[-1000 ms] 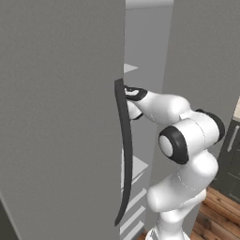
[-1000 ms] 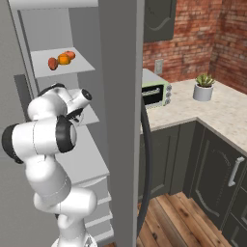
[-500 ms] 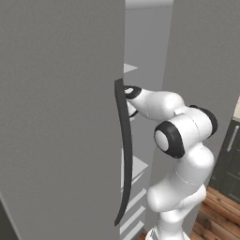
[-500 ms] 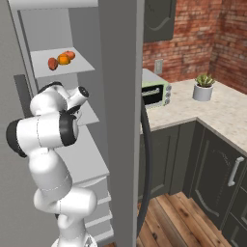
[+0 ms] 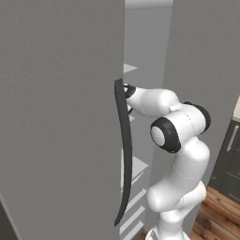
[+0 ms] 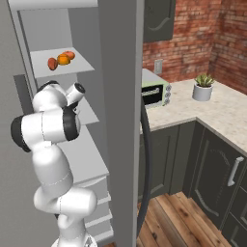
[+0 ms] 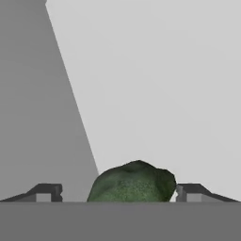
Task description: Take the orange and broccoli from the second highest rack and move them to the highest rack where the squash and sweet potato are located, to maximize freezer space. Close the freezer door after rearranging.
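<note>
Since a second ago the arm [image 5: 178, 136] has reached deeper into the freezer [image 6: 116, 120], its wrist now past the dark handle [image 5: 123, 154] of the freezer door [image 5: 56, 117]. Seen from the hand, the pincer [image 7: 117, 192] stands spread, with the broccoli [image 7: 132, 182] between its fingertips [image 7: 47, 192]; whether they touch it cannot be told. On the highest rack [image 6: 79, 62] three orange-toned pieces of produce [image 6: 61, 60] lie around its middle; which is which cannot be told.

A pale green toaster oven [image 6: 155, 90] stands on the speckled stone countertop [image 6: 212, 110]; a small potted succulent [image 6: 203, 87] sits further along that countertop.
</note>
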You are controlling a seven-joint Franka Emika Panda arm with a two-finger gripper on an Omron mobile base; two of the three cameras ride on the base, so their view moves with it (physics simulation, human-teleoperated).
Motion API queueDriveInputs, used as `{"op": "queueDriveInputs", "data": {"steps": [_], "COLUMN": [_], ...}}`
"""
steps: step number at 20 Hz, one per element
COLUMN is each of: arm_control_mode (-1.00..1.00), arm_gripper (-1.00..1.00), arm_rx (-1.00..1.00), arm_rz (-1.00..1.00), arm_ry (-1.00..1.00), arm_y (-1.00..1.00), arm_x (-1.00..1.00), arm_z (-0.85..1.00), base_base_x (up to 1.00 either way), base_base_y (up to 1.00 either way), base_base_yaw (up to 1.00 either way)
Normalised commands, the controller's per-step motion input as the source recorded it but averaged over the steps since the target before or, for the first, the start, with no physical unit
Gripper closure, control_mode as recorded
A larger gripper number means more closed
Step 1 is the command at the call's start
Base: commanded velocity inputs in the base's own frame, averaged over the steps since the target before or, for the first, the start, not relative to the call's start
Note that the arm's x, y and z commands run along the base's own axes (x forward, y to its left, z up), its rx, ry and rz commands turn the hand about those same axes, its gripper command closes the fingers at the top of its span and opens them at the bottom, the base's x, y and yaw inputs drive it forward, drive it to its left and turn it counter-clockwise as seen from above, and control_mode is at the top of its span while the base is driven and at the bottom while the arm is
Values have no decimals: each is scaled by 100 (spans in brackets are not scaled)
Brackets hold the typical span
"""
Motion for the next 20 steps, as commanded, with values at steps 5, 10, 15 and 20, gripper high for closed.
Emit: {"op": "queueDriveInputs", "data": {"steps": [5, 10, 15, 20], "arm_control_mode": [-100, -100, -100, -100], "arm_gripper": [-100, -100, -100, 100], "arm_rx": [-5, 0, 0, 0], "arm_rz": [0, 0, 4, 1], "arm_ry": [0, -2, -7, -3], "arm_y": [18, 1, 0, 8], "arm_x": [-16, -34, -38, -24], "arm_z": [-51, -41, -33, -37], "base_base_x": [0, 0, 0, 0], "base_base_y": [0, 0, 0, 0], "base_base_yaw": [0, 0, 0, 0]}}
